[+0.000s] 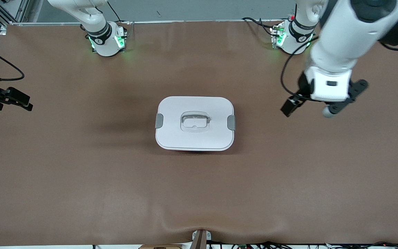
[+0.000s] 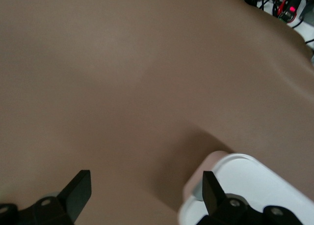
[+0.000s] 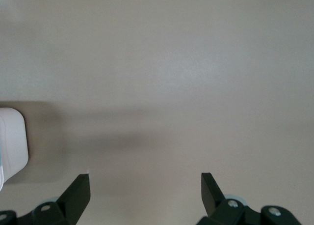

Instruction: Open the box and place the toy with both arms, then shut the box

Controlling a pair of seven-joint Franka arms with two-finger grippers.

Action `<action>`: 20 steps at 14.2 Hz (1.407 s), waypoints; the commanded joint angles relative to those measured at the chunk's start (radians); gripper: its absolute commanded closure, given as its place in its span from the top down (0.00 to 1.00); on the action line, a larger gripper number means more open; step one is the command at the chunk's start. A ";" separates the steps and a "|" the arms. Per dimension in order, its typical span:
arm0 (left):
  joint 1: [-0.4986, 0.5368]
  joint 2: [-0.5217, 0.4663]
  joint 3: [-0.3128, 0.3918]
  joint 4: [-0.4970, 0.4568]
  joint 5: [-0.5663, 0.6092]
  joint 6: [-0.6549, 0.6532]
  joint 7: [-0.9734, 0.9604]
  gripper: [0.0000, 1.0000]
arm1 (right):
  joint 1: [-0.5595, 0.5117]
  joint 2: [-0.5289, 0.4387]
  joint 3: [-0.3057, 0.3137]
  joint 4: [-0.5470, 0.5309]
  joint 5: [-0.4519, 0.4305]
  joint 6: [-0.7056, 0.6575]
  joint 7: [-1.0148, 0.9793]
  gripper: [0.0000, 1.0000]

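The box [image 1: 199,138] stands mid-table with its white lid on. Both grey clips, one [image 1: 159,121] toward the right arm's end and one [image 1: 231,122] toward the left arm's end, lie against the lid's sides, and the recessed handle [image 1: 194,121] is in its middle. The toy is out of view. My left gripper [image 1: 309,108] hangs open and empty above the table beside the box, toward the left arm's end. A box corner [image 2: 255,185] shows by my left gripper [image 2: 146,190]. My right gripper [image 1: 12,98] is open and empty, well apart from the box; its wrist view [image 3: 145,190] shows a box corner [image 3: 12,141].
The brown table cover [image 1: 81,180] spreads all round the box. A cable [image 1: 2,62] loops by the right gripper. Cables and a small bracket [image 1: 200,238] lie at the table edge nearest the front camera.
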 commanded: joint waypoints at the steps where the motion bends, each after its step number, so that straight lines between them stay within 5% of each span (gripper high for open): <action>1: 0.096 -0.031 -0.008 -0.002 -0.003 -0.074 0.300 1.00 | -0.009 -0.007 0.000 0.002 0.010 -0.008 0.012 1.00; 7: 0.236 -0.096 -0.011 -0.010 -0.006 -0.132 0.643 1.00 | -0.017 -0.005 -0.002 0.005 0.010 -0.011 0.012 1.00; 11: 0.203 -0.194 0.087 -0.097 -0.018 -0.160 0.806 1.00 | 0.001 -0.008 0.001 0.017 0.009 -0.011 0.010 1.00; 14: 0.189 -0.288 0.095 -0.191 -0.019 -0.148 0.808 1.00 | -0.009 -0.008 0.000 0.027 0.009 -0.012 0.004 1.00; 20: 0.189 -0.270 0.078 -0.183 -0.047 -0.151 0.814 1.00 | -0.008 -0.008 0.000 0.036 0.009 -0.049 0.013 1.00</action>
